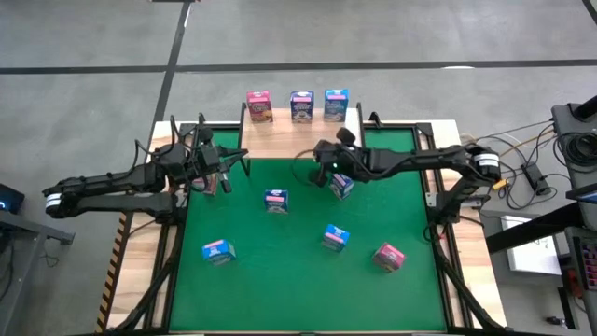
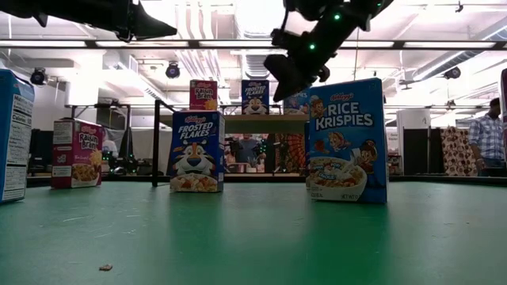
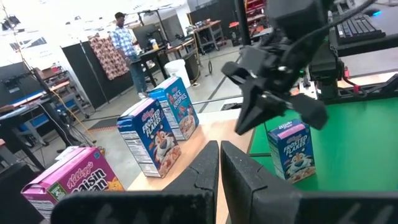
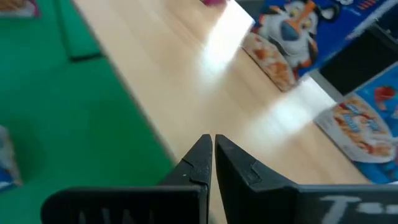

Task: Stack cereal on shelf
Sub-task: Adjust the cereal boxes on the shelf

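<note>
The shelf (image 1: 280, 140), a light-wood plank, sits at the mat's far edge and carries three boxes upright: a pink Raisin Bran (image 1: 259, 105), a blue Frosted Flakes (image 1: 301, 106) and a blue Rice Krispies (image 1: 336, 105). My left gripper (image 1: 233, 161) hovers shut near the shelf's left end, holding nothing; its shut fingers (image 3: 219, 158) point toward the shelf boxes. My right gripper (image 1: 319, 157) is shut and empty above the shelf's near edge (image 4: 186, 93). A blue box (image 1: 341, 185) stands on the mat just below it (image 3: 292, 149). A pink box (image 1: 207, 183) stands partly hidden under my left arm.
Several more boxes stand on the green mat (image 1: 280, 280): a blue one (image 1: 275, 200), a blue one (image 1: 336, 237), a pink one (image 1: 389, 256) and a blue-and-pink one (image 1: 217, 250). Bare wood shows on the shelf in front of its boxes. A person (image 2: 491, 131) stands in the room behind.
</note>
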